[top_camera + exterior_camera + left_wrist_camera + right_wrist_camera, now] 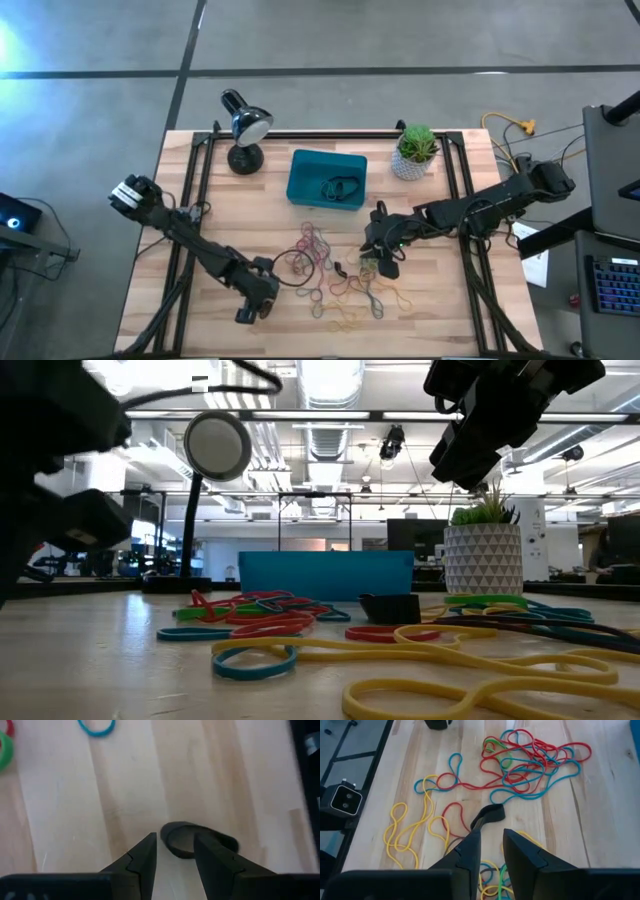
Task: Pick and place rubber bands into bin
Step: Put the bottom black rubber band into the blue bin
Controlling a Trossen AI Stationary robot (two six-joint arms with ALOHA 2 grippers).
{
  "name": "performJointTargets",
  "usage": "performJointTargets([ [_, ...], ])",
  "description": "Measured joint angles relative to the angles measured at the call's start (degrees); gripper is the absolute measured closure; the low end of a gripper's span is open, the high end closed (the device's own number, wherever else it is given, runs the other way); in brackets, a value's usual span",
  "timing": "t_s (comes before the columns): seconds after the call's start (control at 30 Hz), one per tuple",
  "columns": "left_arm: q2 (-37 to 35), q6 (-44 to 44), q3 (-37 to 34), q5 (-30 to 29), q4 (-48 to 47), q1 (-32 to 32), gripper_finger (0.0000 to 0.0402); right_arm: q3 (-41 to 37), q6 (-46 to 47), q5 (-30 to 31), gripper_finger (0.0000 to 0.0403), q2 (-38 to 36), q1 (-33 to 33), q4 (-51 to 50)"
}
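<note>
Both arms are dark, jointed and slim, the left arm (pixel 190 243) ending in a pale-marked block, each gripper's matte black jaws tapering to angular, wedge-shaped tips.

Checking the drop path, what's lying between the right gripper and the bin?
In the high view, only bare wood separates the right gripper from the bin; the rubber bands lie beside that line.

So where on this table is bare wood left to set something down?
Free: the near right corner beyond the rubber bands, and the left strip between the desk lamp and the left arm. Crowded: the middle, from the bin down through the bands, under the right gripper.
</note>
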Motion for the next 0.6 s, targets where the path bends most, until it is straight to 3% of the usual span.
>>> performJointTargets([
  [0.17,1.53,-1.33,0.01,-1.1,0.1,0.05,0.0306,0.0,0.59,0.0,0.0334,0.0,0.02,0.01],
  [0.37,0.31,-1.45,-0.09,-4.83,-0.72,0.26,0.0392,0.0,1.39,0.0,0.0328,0.0,0.02,-0.02],
  [0.6,-5.81,-0.74,-0.05,-12.42,-0.5,3.95,0.04,-0.02,1.46,-0.02,0.0334,0.0,0.02,-0.88],
])
